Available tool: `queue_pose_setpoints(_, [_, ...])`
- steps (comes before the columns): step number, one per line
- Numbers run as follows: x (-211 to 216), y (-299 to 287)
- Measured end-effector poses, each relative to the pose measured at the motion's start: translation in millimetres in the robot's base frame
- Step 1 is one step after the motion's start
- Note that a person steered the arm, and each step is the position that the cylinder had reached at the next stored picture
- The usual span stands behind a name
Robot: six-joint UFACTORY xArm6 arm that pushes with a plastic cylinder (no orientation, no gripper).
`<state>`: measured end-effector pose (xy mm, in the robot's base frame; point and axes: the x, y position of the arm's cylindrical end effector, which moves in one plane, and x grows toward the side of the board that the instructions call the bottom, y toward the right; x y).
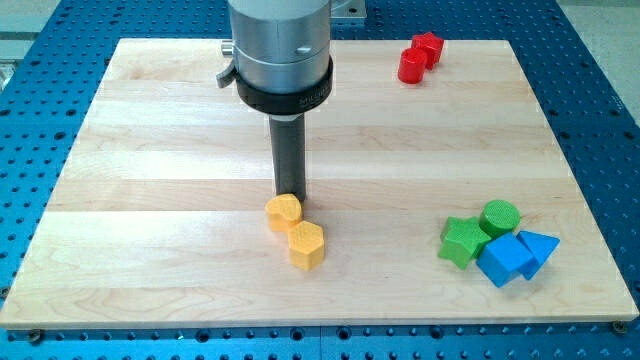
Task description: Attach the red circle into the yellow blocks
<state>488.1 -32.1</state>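
A: Where is the rod's tip [291,194] sitting?

B: It is resting right at the top edge of the yellow blocks [296,230], just behind the upper yellow piece [284,212], seemingly touching it. The rod is a plain tool with nothing to open or close, and it is holding nothing.

A: And the red circle [411,66]?

B: It is lying near the board's top right corner, touching a second red block [428,48] of a knobbly shape just behind it. Both are sitting well apart from the yellow pair.

A: Anything standing between them?

B: No block is lying in between. Near the bottom right corner a green cylinder [499,217], a green star-like block [463,243], a blue cube [505,260] and a blue triangle [540,248] are clustering, touching one another.

A: The surface?

B: A pale wooden board [150,150] is lying on a blue perforated bench [610,110].
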Motion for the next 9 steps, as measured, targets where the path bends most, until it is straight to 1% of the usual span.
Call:
queue_pose_setpoints(1, [20, 0])
queue_pose_setpoints(2, [5, 32])
queue_pose_setpoints(3, [-56, 123])
queue_pose_setpoints(4, [-136, 219])
queue_pose_setpoints(5, [-231, 299])
queue_pose_setpoints(6, [-295, 316])
queue_pose_setpoints(7, [-283, 241])
queue_pose_setpoints(8, [-258, 189])
queue_pose_setpoints(9, [-223, 167])
